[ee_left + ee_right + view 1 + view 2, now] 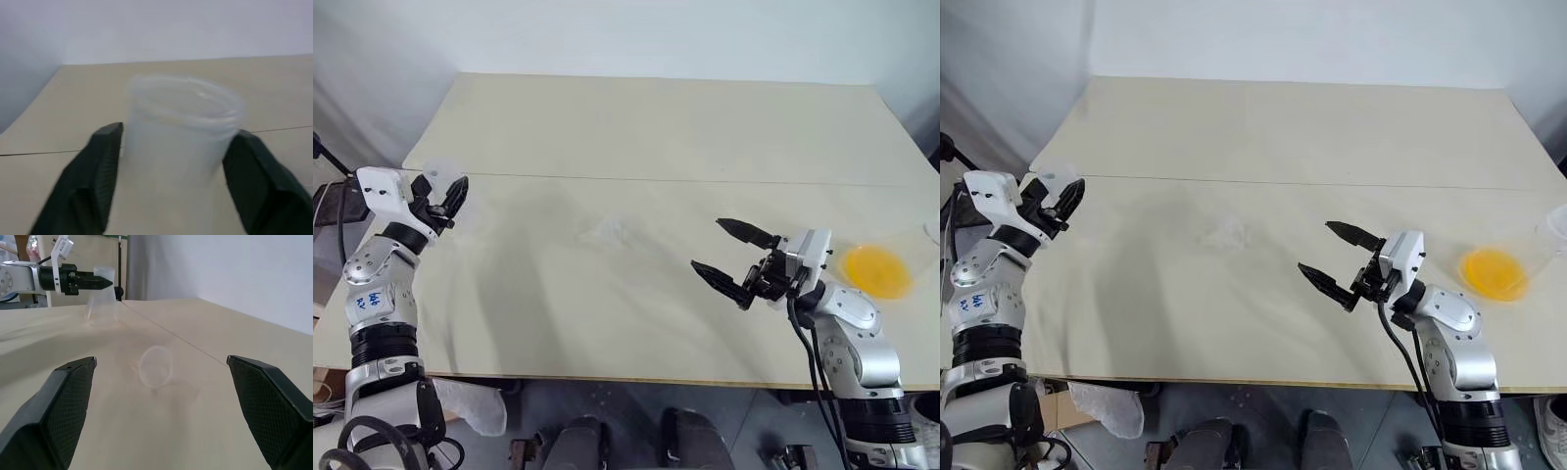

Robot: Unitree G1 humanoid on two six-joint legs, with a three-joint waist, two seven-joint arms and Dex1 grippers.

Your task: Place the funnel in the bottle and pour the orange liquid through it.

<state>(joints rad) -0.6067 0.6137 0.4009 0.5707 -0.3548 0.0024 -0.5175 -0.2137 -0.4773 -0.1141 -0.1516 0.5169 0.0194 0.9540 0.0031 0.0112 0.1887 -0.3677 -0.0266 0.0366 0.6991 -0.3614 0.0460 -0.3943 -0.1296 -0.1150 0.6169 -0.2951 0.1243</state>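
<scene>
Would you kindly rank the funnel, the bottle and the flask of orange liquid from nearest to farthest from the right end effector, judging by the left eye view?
1. The flask of orange liquid, standing on the table just behind the right end effector, toward the robot's right.
2. The funnel, mid-table, to its left.
3. The bottle, at the table's far left edge, between the left end effector's fingers.

Silver-grey jointed arms with black bands; blue handwritten marks on the left forearm. White wrist housings carry each hand: left hand (448,203), right hand (724,252), with black textured fingers. Black cables trail behind the right hand.
</scene>
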